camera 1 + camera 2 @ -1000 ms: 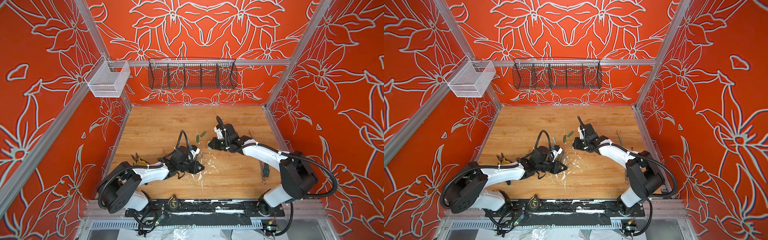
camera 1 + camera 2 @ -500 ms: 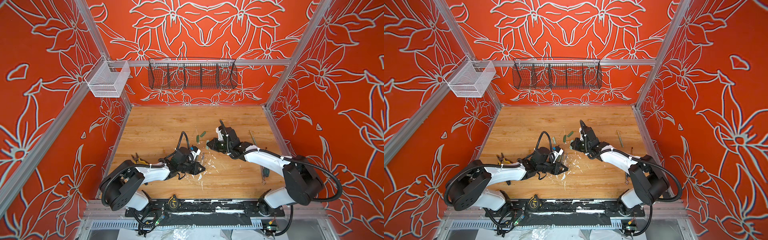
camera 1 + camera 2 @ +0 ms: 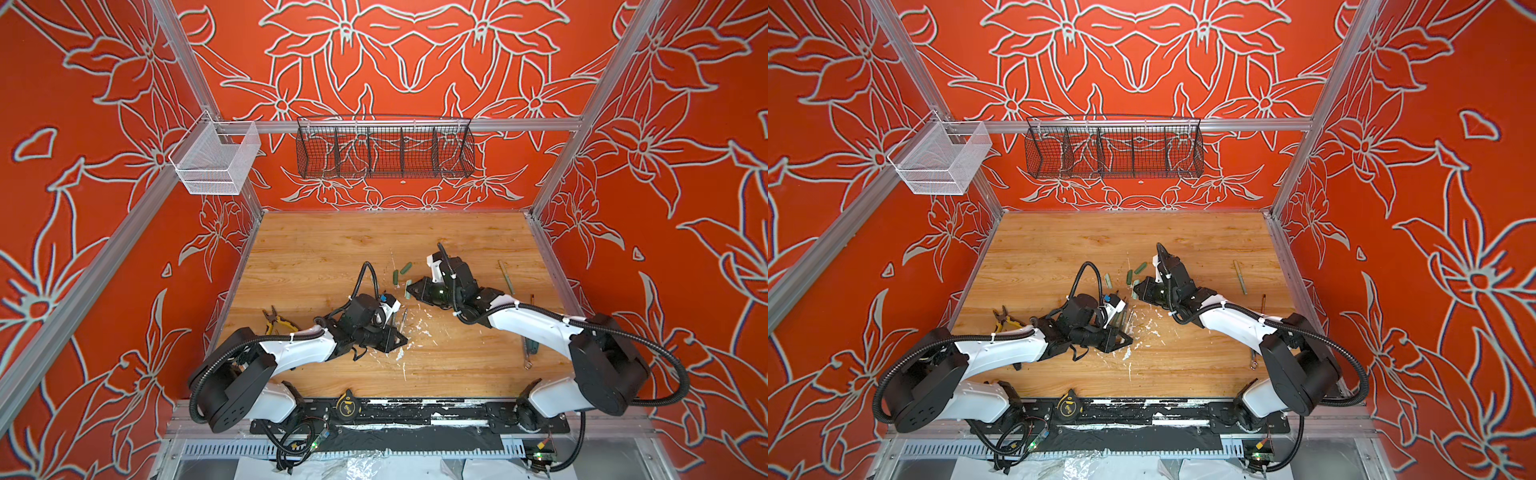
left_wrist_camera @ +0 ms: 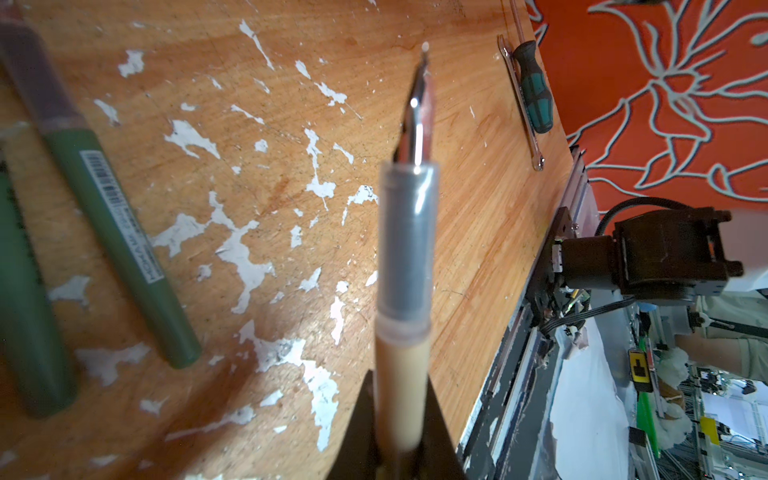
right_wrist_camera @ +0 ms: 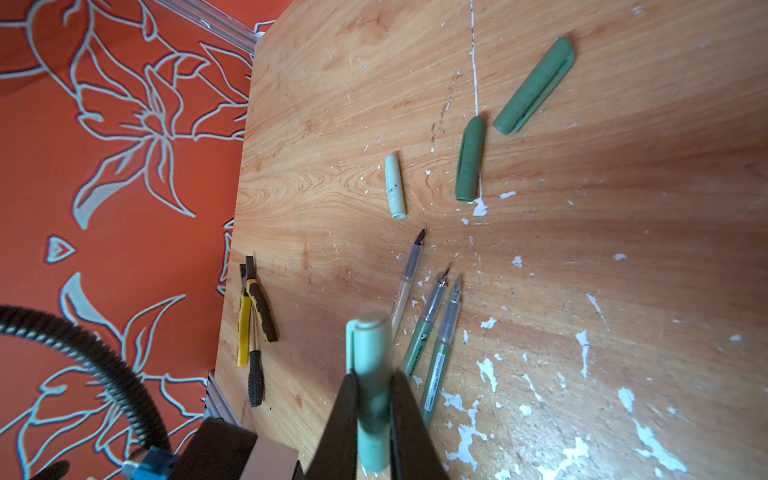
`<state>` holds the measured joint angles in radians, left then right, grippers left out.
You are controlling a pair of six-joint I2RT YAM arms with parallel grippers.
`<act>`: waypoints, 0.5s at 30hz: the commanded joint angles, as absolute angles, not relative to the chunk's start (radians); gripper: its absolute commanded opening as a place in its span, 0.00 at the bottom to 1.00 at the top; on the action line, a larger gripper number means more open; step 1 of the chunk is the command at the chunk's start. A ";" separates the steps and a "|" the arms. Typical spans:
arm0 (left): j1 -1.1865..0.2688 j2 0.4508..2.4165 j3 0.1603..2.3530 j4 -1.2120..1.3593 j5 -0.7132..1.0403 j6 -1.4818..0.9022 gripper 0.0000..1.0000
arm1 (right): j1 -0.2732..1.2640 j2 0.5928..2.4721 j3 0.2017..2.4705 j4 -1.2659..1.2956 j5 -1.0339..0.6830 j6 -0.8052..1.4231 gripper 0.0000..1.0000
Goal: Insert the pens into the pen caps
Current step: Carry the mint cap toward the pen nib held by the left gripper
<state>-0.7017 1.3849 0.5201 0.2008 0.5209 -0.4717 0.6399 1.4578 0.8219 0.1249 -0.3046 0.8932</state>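
The tan pen [image 4: 405, 266] is clamped in the left gripper [image 4: 401, 388] above the flecked table [image 4: 249, 187], its long axis in line with the fingers [image 4: 357, 424], nib outward. The mint cap [image 5: 370, 353] is clamped lengthwise in the right gripper [image 5: 374, 390]. Open wood is seen toward the table's far edge.

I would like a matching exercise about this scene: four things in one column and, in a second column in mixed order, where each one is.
Things:
1. tan pen
2. pale green cap
3. yellow-handled pliers
4. teal-handled screwdriver

Places:
A. lying toward the right edge of the table
B. held by the left gripper
C. lying toward the table's left edge
D. held by the right gripper

Pairs: 1-B, 2-D, 3-C, 4-A
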 commanded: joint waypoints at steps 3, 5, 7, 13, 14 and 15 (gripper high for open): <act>-0.704 1.381 0.552 0.173 0.509 -0.445 0.00 | 0.655 1.419 0.784 0.150 -0.316 0.926 0.01; -0.703 1.386 0.558 0.167 0.512 -0.440 0.00 | 0.659 1.413 0.777 0.157 -0.322 0.929 0.01; -0.700 1.385 0.558 0.172 0.513 -0.441 0.00 | 0.665 1.406 0.775 0.154 -0.315 0.923 0.01; -0.689 1.384 0.564 0.171 0.526 -0.441 0.00 | 0.675 1.405 0.773 0.156 -0.315 0.919 0.01; -0.687 1.385 0.564 0.170 0.528 -0.440 0.00 | 0.676 1.405 0.773 0.158 -0.317 0.918 0.01; -0.686 1.385 0.565 0.169 0.529 -0.439 0.00 | 0.676 1.405 0.772 0.160 -0.318 0.918 0.01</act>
<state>-0.6926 1.3849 0.5423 0.1730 0.5179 -0.4541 0.6689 1.4281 0.7856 0.1394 -0.3157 0.9024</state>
